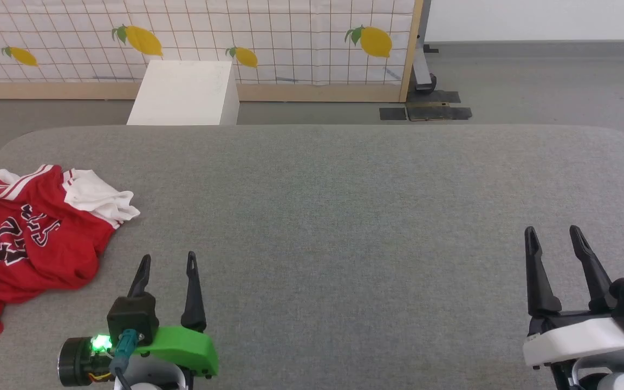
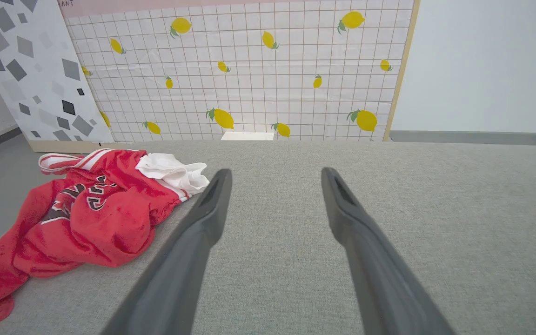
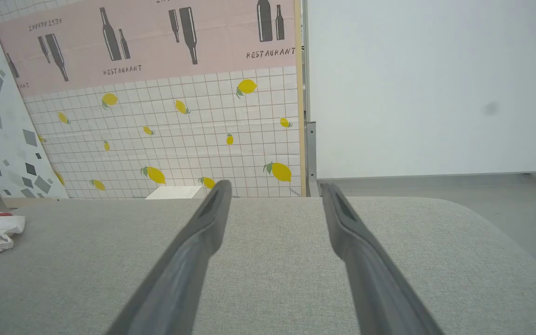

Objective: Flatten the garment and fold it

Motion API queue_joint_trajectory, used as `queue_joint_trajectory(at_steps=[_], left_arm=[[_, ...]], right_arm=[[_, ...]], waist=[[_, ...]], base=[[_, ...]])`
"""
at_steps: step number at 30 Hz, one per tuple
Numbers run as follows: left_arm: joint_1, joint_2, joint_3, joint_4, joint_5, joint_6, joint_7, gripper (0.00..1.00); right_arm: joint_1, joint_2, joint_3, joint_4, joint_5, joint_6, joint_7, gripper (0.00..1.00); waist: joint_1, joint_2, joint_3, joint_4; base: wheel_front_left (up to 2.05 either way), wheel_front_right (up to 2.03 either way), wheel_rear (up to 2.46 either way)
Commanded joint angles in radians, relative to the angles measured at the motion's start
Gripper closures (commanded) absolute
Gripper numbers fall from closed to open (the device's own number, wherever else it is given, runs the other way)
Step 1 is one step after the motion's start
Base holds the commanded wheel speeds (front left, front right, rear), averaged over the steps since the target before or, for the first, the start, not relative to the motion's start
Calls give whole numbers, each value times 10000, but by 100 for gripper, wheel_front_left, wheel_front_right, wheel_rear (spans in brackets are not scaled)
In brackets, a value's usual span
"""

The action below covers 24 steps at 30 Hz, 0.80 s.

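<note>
The garment [image 1: 36, 238] lies in a crumpled heap at the far-left side of the grey table [image 1: 344, 216], its red body bunched, a white sleeve spilling out toward the right and the black lettering creased and only partly readable. Its left edge reaches the table's edge, and part of it hangs over. Nothing has been flattened, so the task looks to be at its very start: the reach for the cloth. The left gripper [image 1: 168, 256] hovers at the near side, just right of the heap, with its fingers spread and nothing between them. The right gripper [image 1: 552, 229] hangs well apart at the near right, likewise spread and empty. The next move probably calls for the left arm to swing left and pinch a clear edge, perhaps the white sleeve or the striped trim, so the heap can be dragged to the middle, where both arms can spread it.
</note>
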<state>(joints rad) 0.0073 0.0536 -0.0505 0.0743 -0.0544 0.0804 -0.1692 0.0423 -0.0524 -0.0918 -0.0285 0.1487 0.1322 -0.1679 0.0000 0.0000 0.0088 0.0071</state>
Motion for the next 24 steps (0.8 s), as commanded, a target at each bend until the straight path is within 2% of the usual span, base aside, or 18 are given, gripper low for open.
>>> queue_joint_trajectory(at_steps=[1,24], left_arm=[[-220,-23,-25,44,-118,13,-98,0],[-277,-29,-140,467,-197,98,-572,0]], right_arm=[[117,15,-25,-60,84,-10,-107,0],[277,19,-87,132,-82,-13,-583,0]], waist=[[0,0,4,5],[0,0,-32,67]], base=[[0,0,0],[0,0,0]])
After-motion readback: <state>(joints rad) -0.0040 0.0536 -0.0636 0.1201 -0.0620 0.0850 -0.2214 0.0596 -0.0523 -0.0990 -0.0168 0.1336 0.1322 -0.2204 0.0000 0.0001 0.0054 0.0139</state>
